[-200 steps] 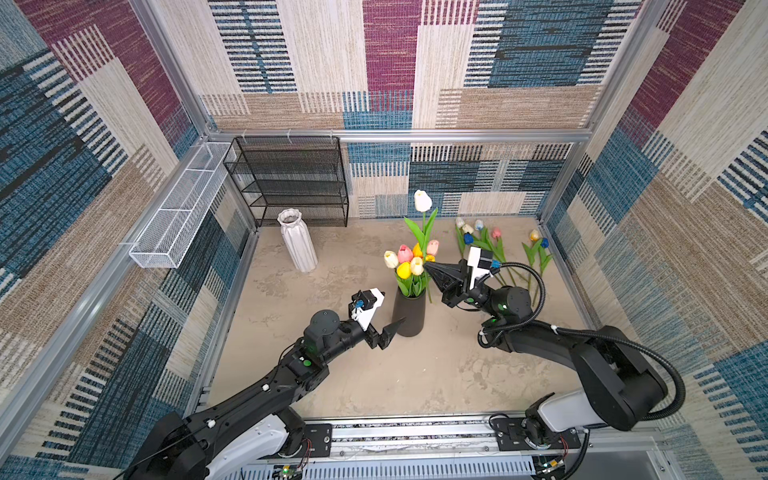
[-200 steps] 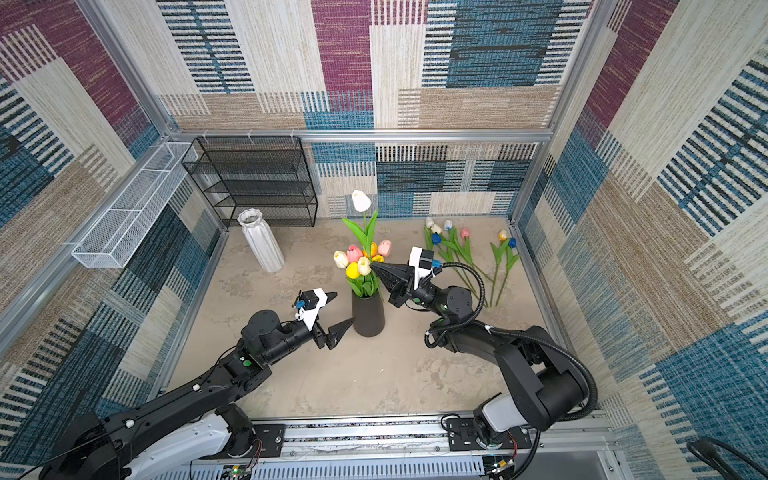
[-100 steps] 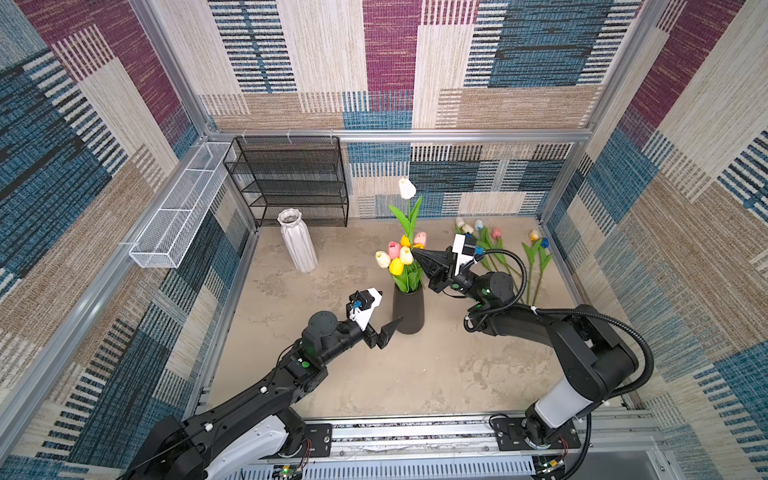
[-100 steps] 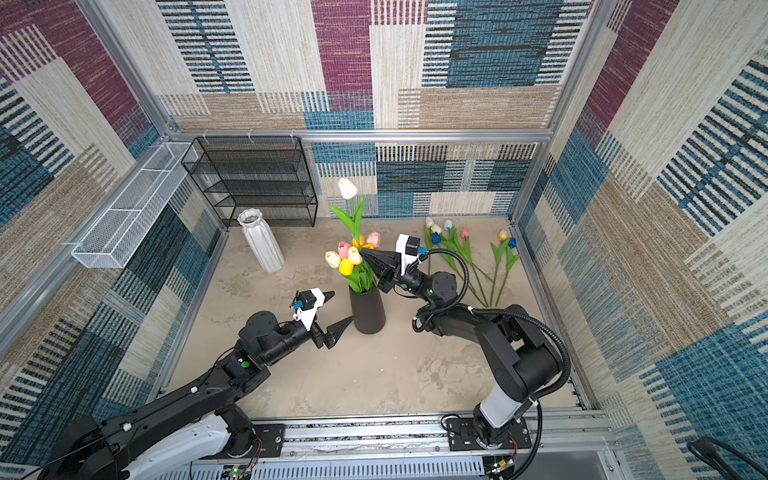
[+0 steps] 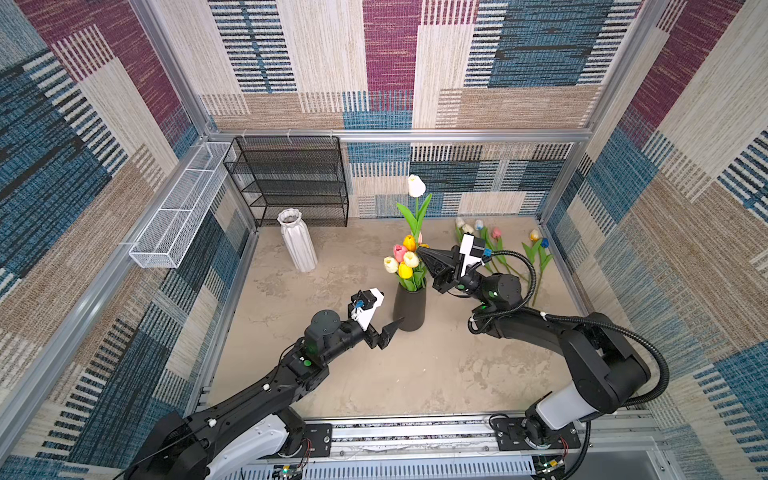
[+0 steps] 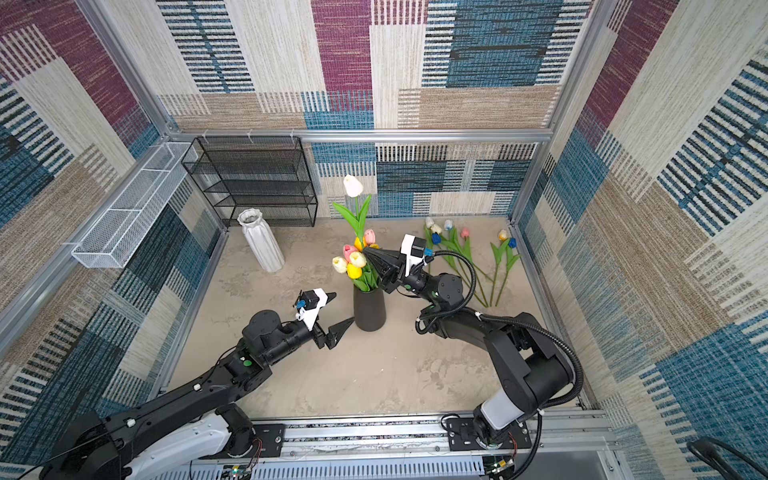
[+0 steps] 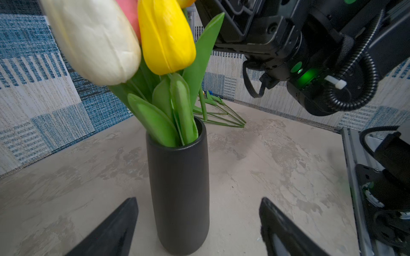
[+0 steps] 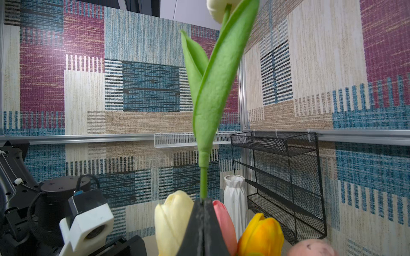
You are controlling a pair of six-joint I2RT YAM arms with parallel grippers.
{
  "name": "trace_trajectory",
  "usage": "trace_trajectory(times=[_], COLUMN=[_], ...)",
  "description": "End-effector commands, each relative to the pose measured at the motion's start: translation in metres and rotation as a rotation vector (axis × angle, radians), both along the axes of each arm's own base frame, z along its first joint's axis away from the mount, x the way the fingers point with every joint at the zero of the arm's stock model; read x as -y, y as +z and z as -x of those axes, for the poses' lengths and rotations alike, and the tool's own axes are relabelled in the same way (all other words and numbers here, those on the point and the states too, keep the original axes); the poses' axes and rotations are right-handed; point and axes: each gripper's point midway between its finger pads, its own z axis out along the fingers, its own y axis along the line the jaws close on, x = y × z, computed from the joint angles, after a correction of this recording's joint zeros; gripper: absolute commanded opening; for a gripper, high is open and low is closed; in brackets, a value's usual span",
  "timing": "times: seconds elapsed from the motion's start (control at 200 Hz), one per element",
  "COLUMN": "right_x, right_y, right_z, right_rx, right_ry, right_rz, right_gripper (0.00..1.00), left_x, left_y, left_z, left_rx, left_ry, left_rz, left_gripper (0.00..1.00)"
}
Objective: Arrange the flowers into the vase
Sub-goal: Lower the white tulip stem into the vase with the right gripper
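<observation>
Roughly halfway, at a guess. Already standing in the black vase (image 5: 409, 309): seven or so tulips (image 5: 405, 270). Pinching the stem of a cream-white tulip (image 5: 416, 185) upright above that bunch, right fingers (image 8: 193, 228) pressed together on it. Left fingers (image 7: 115, 228) spread either side of the vase, not touching. Left lying on the tabletop (image 5: 415, 374), well apart: about seven loose flowers (image 5: 496, 232). Cannot tell whether the held stem's end reaches the vase mouth, hidden behind the bunch. Loose count partly blocked by the right arm (image 5: 540, 332).
</observation>
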Motion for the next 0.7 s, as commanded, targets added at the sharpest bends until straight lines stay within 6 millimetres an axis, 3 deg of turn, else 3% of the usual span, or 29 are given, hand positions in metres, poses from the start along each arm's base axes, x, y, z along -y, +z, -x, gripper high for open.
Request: trace_trajectory(times=[0.0, 0.29, 0.696], right_x=[0.029, 0.022, 0.022], right_y=[0.056, 0.055, 0.037], right_z=[0.045, 0.035, 0.034], right_rx=[0.328, 0.334, 0.319], right_ry=[-0.023, -0.015, -0.039], right_rz=[-0.19, -0.2, -0.163], right_gripper=[0.0, 0.0, 0.0], left_x=[0.003, 0.003, 0.004], left_y=[0.007, 0.003, -0.002], left_z=[0.001, 0.001, 0.0], left_rx=[0.026, 0.019, 0.01], left_ry=[-0.021, -0.02, -0.021], left_rz=[0.011, -0.002, -0.01], left_gripper=[0.88, 0.89, 0.88])
